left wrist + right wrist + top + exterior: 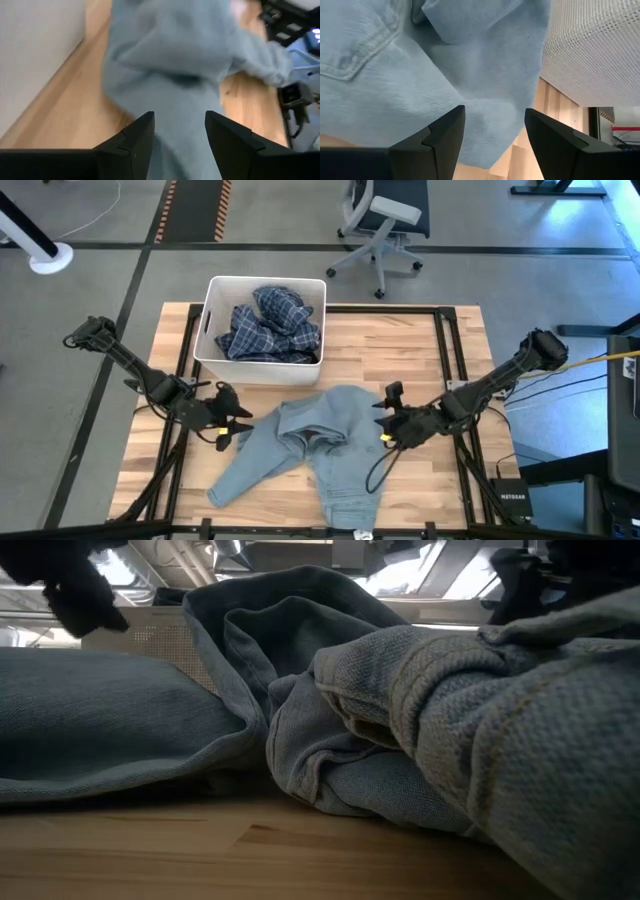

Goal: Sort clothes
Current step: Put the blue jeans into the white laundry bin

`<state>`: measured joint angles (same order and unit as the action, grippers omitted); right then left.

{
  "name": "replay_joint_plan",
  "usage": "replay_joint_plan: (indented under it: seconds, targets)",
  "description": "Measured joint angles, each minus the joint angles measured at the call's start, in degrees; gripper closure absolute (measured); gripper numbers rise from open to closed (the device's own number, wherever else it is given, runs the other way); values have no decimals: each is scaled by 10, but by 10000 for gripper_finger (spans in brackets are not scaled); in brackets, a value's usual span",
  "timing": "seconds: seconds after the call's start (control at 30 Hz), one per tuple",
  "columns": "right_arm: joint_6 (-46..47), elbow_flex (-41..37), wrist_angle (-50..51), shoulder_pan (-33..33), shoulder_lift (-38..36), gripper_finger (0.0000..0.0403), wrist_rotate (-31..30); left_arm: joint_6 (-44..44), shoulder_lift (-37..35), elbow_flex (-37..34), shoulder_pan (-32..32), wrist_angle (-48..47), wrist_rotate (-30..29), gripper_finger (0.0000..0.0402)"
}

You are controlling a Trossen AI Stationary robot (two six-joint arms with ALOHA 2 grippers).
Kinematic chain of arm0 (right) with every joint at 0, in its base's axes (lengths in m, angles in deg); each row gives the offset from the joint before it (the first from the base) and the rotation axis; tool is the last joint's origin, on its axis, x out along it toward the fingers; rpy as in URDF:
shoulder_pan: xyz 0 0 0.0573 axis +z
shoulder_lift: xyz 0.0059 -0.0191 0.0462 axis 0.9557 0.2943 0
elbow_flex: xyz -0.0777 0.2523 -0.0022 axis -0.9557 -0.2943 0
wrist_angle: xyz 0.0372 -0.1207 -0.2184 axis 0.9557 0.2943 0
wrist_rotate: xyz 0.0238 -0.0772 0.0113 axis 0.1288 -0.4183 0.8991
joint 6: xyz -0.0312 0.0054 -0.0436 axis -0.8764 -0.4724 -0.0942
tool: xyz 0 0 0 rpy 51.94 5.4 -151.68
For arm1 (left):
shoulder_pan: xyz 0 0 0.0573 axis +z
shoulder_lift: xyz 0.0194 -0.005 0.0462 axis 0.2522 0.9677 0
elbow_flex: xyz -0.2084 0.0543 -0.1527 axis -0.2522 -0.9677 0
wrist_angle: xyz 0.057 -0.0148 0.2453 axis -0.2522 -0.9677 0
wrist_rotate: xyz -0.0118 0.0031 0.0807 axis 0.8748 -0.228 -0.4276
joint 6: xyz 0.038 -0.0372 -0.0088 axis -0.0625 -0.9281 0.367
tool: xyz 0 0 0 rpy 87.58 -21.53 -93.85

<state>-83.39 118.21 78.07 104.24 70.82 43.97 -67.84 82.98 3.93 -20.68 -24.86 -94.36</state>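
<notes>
A light blue denim garment (pixel 310 445) lies crumpled and spread on the wooden table, near the middle. A dark blue plaid shirt (pixel 272 325) lies inside the white bin (pixel 212 320) at the far side. My left gripper (pixel 238 423) is open at the denim's left edge, with the cloth (pixel 170 50) below its fingers (pixel 179 117). My right gripper (pixel 385 423) is open at the denim's right edge, well above the cloth (pixel 420 65); its own view (pixel 495 112) shows the gap. The other clothes are out of view. My left gripper stands open with the denim's left part (pixel 175 150) below its fingers; they do not touch it. My right gripper stands open over the denim's right edge (pixel 490 130); it does not touch.
The white bin's wall stands close to both grippers on their far side, in the left wrist view (pixel 35 50) and the right wrist view (pixel 595 45). Bare wood (pixel 450 360) lies to the right of the bin. A black frame (pixel 445 330) runs around the table. An office chair (pixel 385 220) stands beyond it.
</notes>
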Motion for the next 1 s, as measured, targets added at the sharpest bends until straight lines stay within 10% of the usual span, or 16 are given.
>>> replay_joint_plan:
  seconds: [0.63, 1.0]
  targets:
    - [148, -129, -26, 17, 0, 178, 32, -90, 184, 0, 0, 6, 24, 229]
    - [29, -194, -216, 16, 14, 178, 9, -49, 302, 0, 17, 118, 24, 229]
